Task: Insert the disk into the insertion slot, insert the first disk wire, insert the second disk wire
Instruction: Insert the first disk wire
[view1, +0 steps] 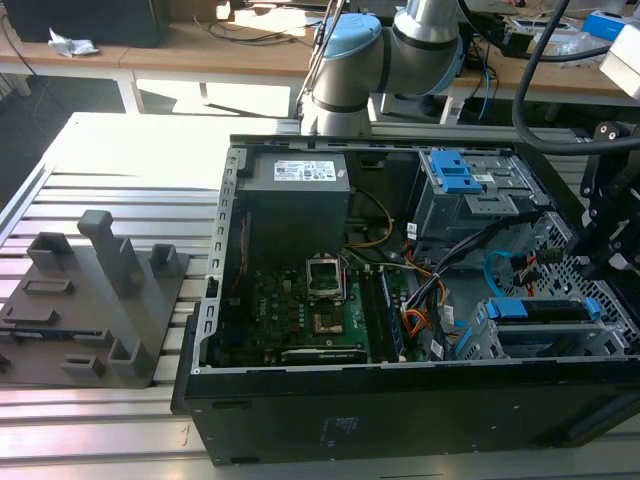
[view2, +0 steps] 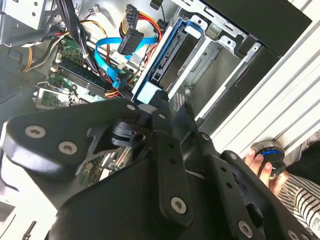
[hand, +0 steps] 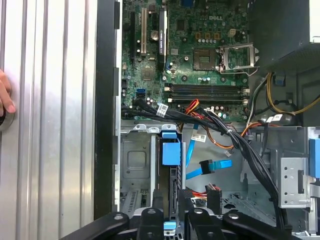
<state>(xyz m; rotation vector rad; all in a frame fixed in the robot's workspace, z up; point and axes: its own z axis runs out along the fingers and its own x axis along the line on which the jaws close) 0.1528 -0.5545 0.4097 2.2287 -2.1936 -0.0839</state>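
An open black computer case (view1: 400, 425) lies on its side on the slatted metal table (view1: 130, 160). Inside, a green motherboard (view1: 300, 305) sits beside a grey power supply (view1: 295, 205), with a blue flat cable (view1: 413, 322) and a blue-latched grey bay (view1: 465, 190) nearby. A grey fixture (view1: 95, 300) rests near the table's edge at the exterior view's left

Blue-framed disk (hand: 170, 152) sits in the insertion slot (hand: 134, 160), second disk wire (hand: 190, 150) beside it.
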